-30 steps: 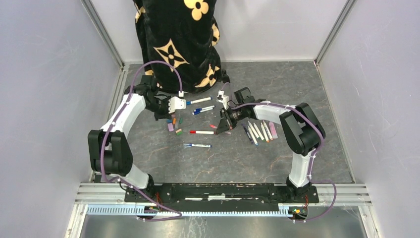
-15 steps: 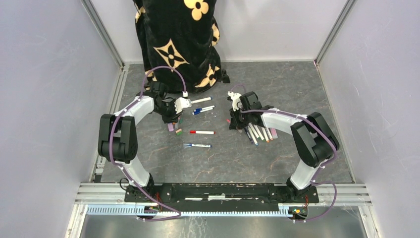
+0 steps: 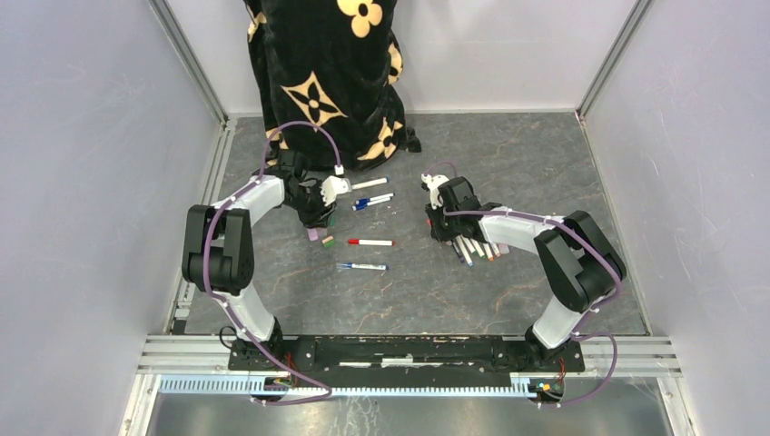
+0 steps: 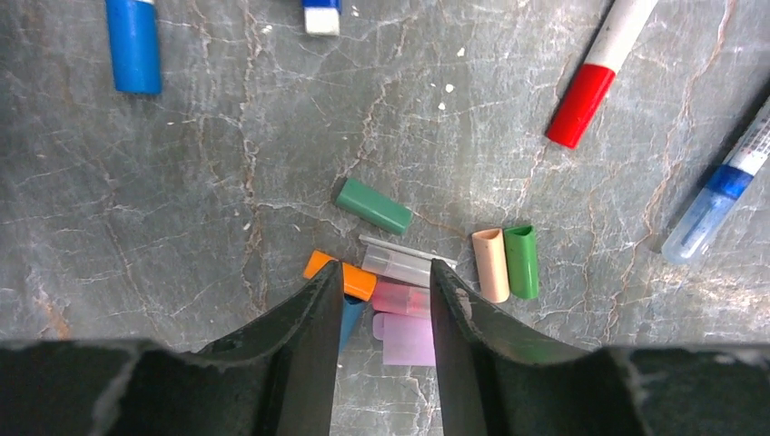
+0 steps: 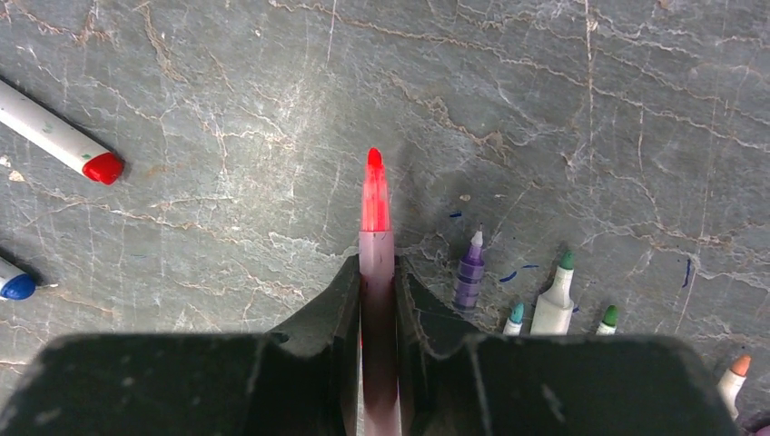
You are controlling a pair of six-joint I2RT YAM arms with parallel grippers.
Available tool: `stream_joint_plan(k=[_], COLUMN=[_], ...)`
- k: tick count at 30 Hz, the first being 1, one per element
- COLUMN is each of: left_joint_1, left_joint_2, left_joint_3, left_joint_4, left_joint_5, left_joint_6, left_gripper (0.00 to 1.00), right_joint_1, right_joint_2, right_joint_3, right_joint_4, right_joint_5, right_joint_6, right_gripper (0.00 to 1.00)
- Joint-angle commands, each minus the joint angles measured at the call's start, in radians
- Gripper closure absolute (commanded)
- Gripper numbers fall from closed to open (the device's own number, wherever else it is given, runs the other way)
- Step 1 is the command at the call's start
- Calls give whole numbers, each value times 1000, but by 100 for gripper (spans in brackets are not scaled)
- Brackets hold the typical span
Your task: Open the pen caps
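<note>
A grey marbled table (image 3: 508,163) carries two arms. The left arm (image 3: 250,195) is folded with its elbow drawn in, and the right arm (image 3: 508,227) reaches low towards the centre. Over the last second the right arm has swung rightwards onto the row of uncapped pens (image 3: 477,247), and the left has dipped. The right gripper (image 5: 377,282) pinches a red-tipped pen (image 5: 374,195). The left gripper (image 4: 377,300), its jaws now parted and holding nothing, hovers over the pen caps (image 4: 374,206) heaped near the capped pens (image 3: 370,242).
</note>
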Motion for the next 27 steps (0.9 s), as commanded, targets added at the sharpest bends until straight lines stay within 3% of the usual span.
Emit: stream_joint_plan(k=[1,10,12,13,16,21,22,27], left_joint_1=[-4,4,4,5,6,9,9,18], left_joint_2=[-35,-103,-130,-144,-186,-235,-242,-273], left_joint_3=[85,296,314,322,338,388,400,439], left_joint_4=[-22,-215,-228,-234,-240,-260,-265,-256], left_joint_5=[27,92,103,108,104,85,81,65], left_joint_6=[-96,-168,-176,-177,-194,-222,-227,-269], left_gripper=[50,42,41,31,28,18,13,5], right_joint_1=[10,18,23,23,23,23,24,23], right_joint_2=[-38,-63,-71,-75,-93,-111,-103,29], right_joint_3=[-4,-2,-5,-5,-2,68,93,264], right_joint_4=[0,-15,-12,-12,-8,7,10,30], right_joint_5=[60,60,71,87,99,69,28,-132], right_joint_6=[-5,-7,-7,-7,0,-15,-27,-181], right_gripper=[78,72,74,77,81,64,60,42])
